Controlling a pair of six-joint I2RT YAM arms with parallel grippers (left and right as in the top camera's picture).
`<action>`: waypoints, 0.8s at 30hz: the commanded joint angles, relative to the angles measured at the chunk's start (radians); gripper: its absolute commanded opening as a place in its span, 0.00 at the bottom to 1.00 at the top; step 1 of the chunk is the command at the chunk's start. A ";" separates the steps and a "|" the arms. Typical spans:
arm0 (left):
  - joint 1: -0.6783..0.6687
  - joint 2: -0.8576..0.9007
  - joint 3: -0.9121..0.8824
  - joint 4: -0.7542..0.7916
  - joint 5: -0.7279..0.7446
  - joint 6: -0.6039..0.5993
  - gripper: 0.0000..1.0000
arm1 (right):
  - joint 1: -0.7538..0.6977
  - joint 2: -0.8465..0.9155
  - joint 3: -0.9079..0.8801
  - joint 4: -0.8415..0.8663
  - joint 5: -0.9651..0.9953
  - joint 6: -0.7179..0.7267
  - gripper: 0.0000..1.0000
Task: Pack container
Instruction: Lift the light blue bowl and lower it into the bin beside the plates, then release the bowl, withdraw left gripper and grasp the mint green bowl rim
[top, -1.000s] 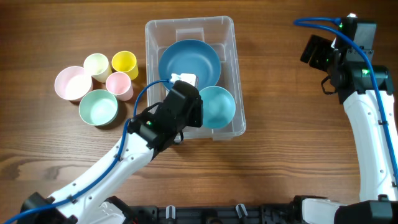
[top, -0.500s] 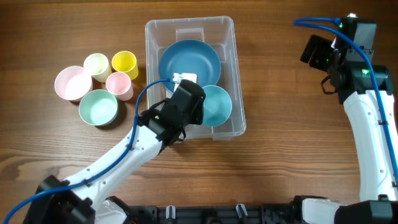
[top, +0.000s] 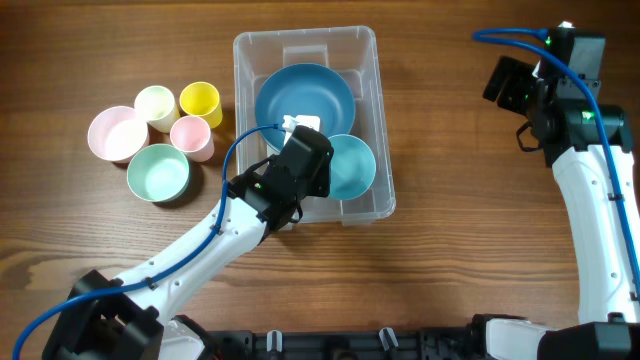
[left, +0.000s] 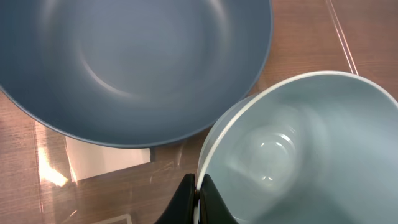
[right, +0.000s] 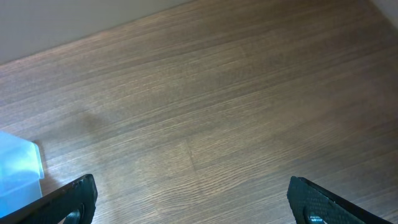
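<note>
The overhead view looks straight down from high above the counter (top: 450, 260), taking in both arms and the whole container (top: 365, 40) at far centre. The left wrist view sits very near, inside the container, looking down past the left end effector (left: 199, 188) at the large blue bowl (left: 137, 62), the pale blue bowl (left: 298, 155) and the white label (left: 106, 158), all shared with the overhead view. The right wrist view looks slantwise onto bare counter at far right, the right end effector (right: 191, 180) framing its near edge.

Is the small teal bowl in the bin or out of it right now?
In. The teal bowl lies within the bin walls beside the big blue bowl, left gripper shut on its rim.
</note>
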 joint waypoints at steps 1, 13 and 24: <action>0.004 0.004 0.016 0.006 0.055 0.023 0.04 | 0.001 0.006 0.009 0.002 0.013 0.012 1.00; 0.000 0.058 0.016 -0.005 0.058 0.022 0.04 | 0.001 0.006 0.009 0.002 0.013 0.012 1.00; 0.000 0.071 0.016 0.019 0.057 0.023 0.30 | 0.001 0.006 0.009 0.002 0.014 0.012 1.00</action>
